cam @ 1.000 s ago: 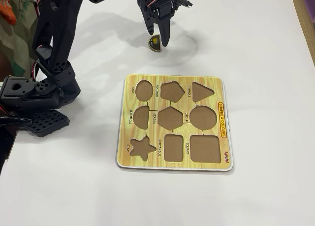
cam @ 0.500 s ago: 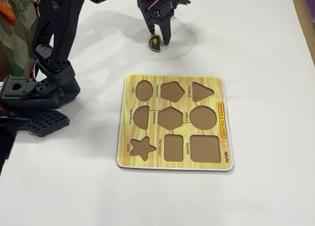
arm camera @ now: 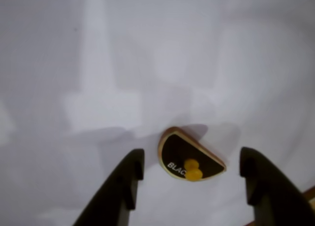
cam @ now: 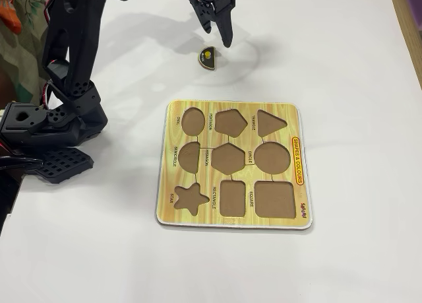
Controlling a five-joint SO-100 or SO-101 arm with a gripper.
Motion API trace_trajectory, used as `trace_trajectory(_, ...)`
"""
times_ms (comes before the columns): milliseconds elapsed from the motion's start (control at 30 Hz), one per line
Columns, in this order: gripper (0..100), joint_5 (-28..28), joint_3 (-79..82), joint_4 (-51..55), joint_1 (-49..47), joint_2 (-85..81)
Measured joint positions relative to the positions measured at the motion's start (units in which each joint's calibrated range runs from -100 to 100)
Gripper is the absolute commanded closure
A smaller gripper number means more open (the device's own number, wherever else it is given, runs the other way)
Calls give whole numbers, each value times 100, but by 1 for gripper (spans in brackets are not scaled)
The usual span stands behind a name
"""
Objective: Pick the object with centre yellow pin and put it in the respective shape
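Nearest you sits the yellow shape board [cam: 234, 166] with its semicircle cutout [cam: 189, 156] bare, beyond it the black semicircle piece [cam: 208, 58] lies flat on the white table [cam: 343, 65], your gripper [cam: 217, 33] spread wide above it, gripping nothing.

Dark semicircle piece [cam: 207, 58] with yellow knob flat on table, semicircle cutout [cam: 189, 156] empty

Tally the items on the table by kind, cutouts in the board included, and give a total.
Semicircle piece with yellow knob: 1
Shape board: 1
Empty cutouts in the board, the semicircle cutout among them: 9
Gripper, open above the piece: 1
Total: 12
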Motion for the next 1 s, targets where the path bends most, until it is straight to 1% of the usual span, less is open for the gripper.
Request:
trace_trajectory(500,78,0,656,0,84,-34)
trace_trajectory(1000,78,0,701,9,196,-34)
